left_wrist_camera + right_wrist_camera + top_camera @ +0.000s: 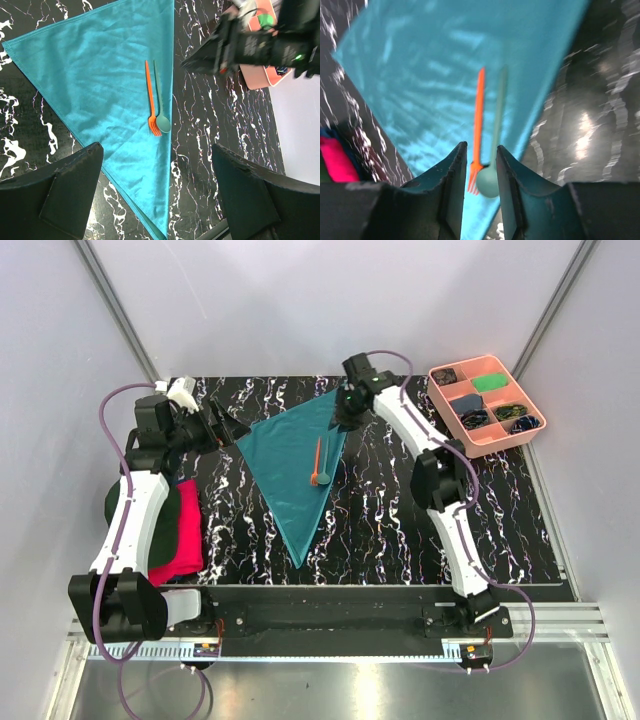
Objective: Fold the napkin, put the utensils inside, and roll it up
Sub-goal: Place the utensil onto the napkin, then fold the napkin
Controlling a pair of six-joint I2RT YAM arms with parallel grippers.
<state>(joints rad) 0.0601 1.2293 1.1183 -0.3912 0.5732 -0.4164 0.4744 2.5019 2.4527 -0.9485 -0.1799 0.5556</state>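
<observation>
The fold looks done and the loading too, so you are at the threshold of the roll. The napkin [285,470] lies flat on the table [400,530] as a triangle, one corner pointing left, one far and right, and the long tip pointing near. The utensils [155,97] rest on it side by side, touching or almost touching, just inside the right edge and parallel to it: the orange fork [149,90] on the left, the teal spoon [159,95] on the right, both heads toward the near end. Your left gripper [156,150] is spread wide and empty, hovering by the left side of the cloth. Your right gripper [481,150] sits above the far right part of the napkin, its jaws drawn close with only a slim gap, pinching nothing; the two utensil heads show through that gap. I judge the next move to be a grasp on the right edge, beside the utensils, lifting it over them and turning it leftward toward the left corner. That calls for the right jaws to widen enough to take the doubled cloth, and for the pinch to catch fabric only, not a handle. Keep the pair lying parallel as the edge comes over, or the roll will bulge. The left gripper could press the cloth flat so it does not slide on the table.
</observation>
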